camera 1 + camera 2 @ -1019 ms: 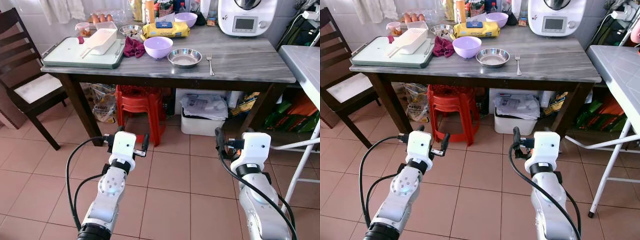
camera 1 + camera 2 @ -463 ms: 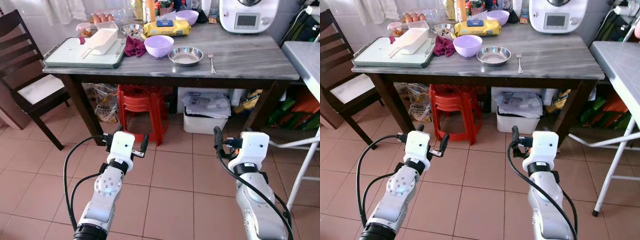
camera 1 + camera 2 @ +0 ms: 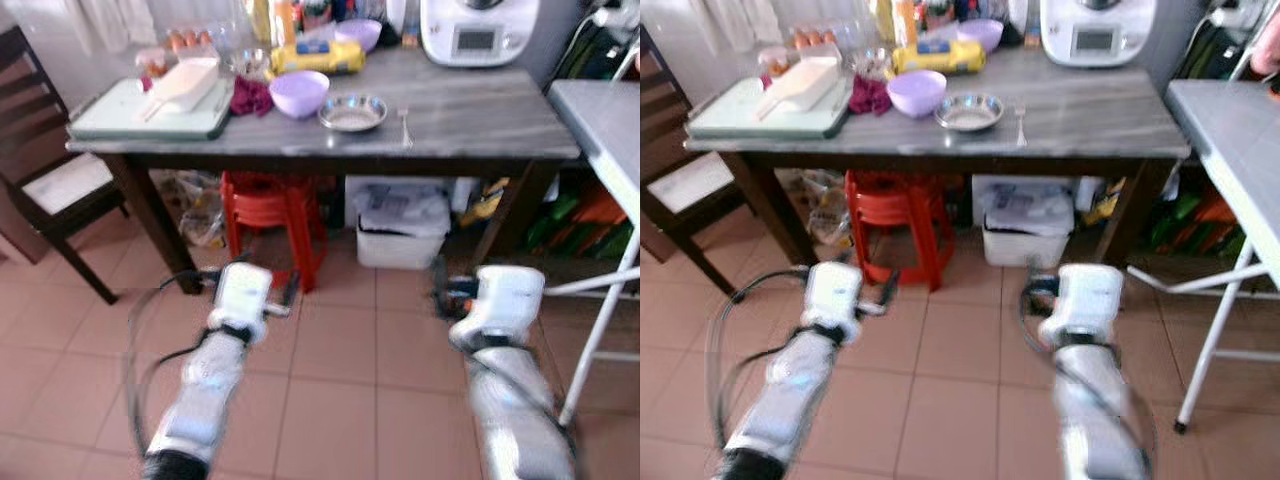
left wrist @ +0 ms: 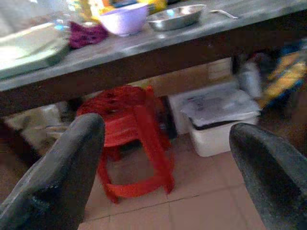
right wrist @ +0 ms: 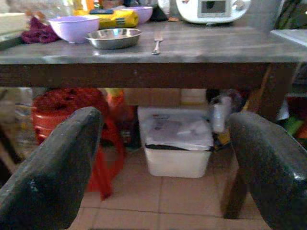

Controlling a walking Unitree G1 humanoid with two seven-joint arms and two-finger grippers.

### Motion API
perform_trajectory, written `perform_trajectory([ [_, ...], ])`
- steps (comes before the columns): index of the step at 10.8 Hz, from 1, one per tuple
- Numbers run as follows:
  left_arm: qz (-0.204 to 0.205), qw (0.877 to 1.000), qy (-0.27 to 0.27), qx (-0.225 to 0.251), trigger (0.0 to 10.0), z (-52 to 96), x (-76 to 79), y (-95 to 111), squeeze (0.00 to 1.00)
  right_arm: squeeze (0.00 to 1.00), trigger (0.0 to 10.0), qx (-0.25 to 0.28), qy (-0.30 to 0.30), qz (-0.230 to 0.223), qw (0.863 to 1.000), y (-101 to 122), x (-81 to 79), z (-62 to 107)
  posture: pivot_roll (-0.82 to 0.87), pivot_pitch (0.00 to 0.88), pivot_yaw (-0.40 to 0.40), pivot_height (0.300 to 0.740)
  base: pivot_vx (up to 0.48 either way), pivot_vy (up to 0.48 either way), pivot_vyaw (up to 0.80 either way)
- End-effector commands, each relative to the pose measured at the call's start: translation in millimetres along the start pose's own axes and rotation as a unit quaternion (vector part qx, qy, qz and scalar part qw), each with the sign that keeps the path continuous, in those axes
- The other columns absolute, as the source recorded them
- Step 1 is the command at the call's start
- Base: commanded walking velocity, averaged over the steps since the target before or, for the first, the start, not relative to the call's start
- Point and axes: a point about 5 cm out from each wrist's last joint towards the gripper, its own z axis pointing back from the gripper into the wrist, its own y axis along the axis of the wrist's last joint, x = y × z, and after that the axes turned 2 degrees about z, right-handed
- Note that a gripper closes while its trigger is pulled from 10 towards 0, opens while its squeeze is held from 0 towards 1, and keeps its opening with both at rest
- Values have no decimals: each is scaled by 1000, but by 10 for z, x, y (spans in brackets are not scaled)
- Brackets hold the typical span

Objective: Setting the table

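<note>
Compared with half a second ago, the head views have blurred and the whole scene has shifted, which we read as our own walking motion and not as movement of any item; the surface (image 3: 480, 110) is not yet within reach. The purple bowl (image 3: 298, 93), steel dish (image 3: 352, 112) and fork (image 3: 404, 126) lie near the front edge. The left claw (image 4: 158, 167) and right claw (image 5: 163, 163) stay low, fingers apart and empty.
</note>
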Motion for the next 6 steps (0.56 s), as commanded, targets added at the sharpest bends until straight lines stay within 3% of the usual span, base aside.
perform_trajectory([
  [1,4,1000,-11,3,10000,-11,47,23,0,0,10000,-2,-12,9,1000,-11,77,5,-99,58,78,740,0,-315,0],
  [6,3,1000,-16,0,10000,0,47,21,0,0,10000,1,-18,9,1000,-4,88,9,-97,66,85,740,0,-310,0],
])
